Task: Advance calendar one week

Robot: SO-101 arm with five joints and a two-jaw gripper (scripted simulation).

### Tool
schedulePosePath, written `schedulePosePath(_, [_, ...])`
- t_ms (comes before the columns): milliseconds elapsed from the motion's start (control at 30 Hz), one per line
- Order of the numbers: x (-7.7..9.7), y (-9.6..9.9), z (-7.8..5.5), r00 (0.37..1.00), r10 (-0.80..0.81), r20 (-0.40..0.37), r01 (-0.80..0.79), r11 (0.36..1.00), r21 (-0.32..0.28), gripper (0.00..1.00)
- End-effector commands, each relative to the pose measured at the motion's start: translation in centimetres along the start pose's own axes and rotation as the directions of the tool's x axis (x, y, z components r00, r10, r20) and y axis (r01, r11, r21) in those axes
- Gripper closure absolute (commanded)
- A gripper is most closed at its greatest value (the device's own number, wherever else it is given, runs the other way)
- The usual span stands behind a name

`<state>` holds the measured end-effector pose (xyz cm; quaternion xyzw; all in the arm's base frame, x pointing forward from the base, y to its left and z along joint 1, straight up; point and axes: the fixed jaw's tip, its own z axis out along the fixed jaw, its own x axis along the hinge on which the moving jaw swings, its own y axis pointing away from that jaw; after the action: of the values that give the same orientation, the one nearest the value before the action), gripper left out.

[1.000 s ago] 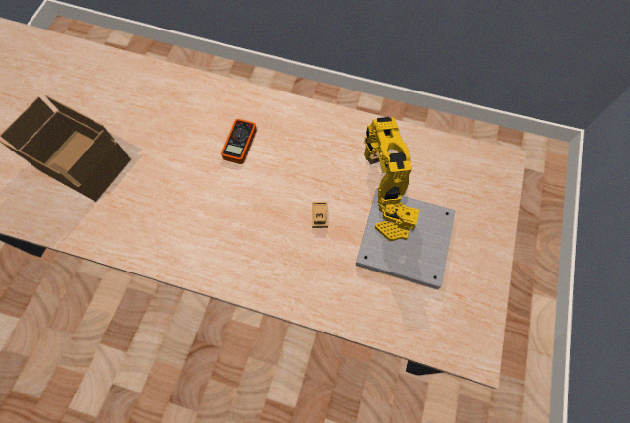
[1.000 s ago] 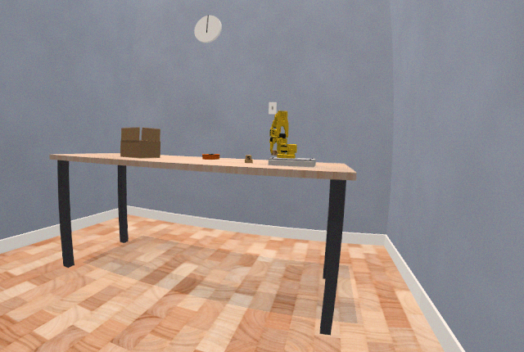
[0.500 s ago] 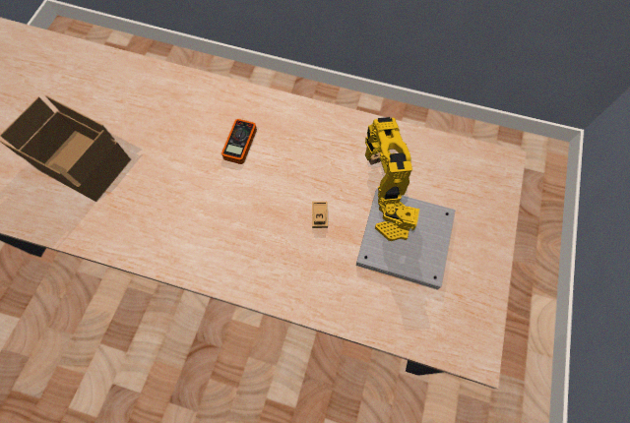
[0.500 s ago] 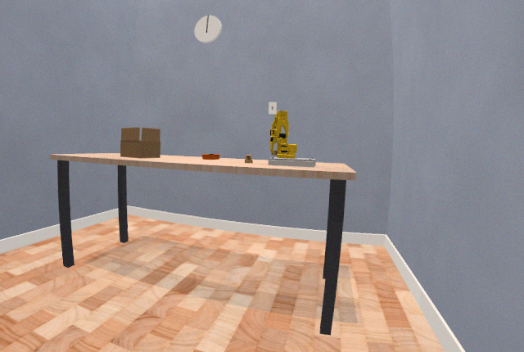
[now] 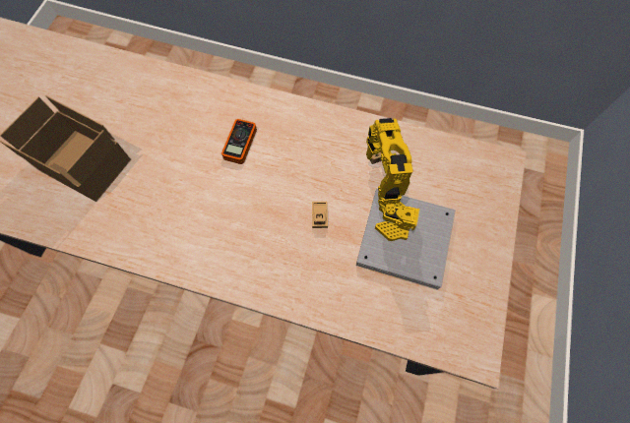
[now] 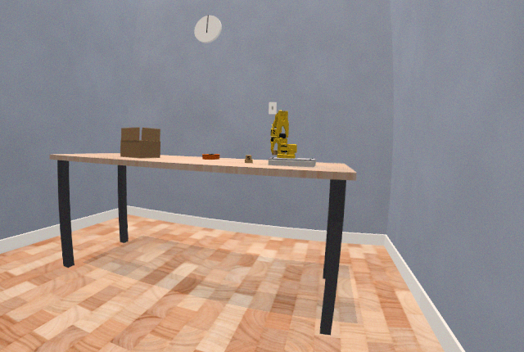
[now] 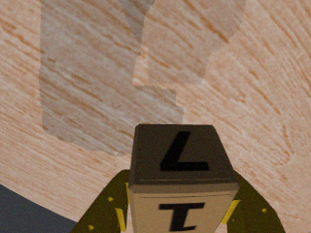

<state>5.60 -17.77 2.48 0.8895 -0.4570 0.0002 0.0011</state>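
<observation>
Gripper [image 7: 177, 220] was clamped on a digit cube [image 7: 181, 178], held aloft behind the tray [image 5: 319, 214], which kept the other cube [image 5: 319, 215]. Risk: cube re-seated w/ wrong digit or inverted, or resting tilted on the tray rim.

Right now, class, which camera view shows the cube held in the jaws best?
The wrist view: the cube fills the frame between the jaws, two digit faces readable. The top view shows only a brown sliver beside the arm; in the exterior view the cube cannot be made out.
</observation>
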Motion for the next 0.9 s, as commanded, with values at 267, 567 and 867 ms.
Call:
schedulePosePath(267, [-0.09,0.09,0.0,1.0,-0.003,-0.009,0.003,1.0,-0.001,1.0])
schedulePosePath(567, [-0.09,0.09,0.53,1.0,-0.003,-0.009,0.003,1.0,-0.001,1.0])
schedulePosePath(867, [-0.09,0.09,0.64,1.0,-0.003,-0.009,0.003,1.0,-0.001,1.0])
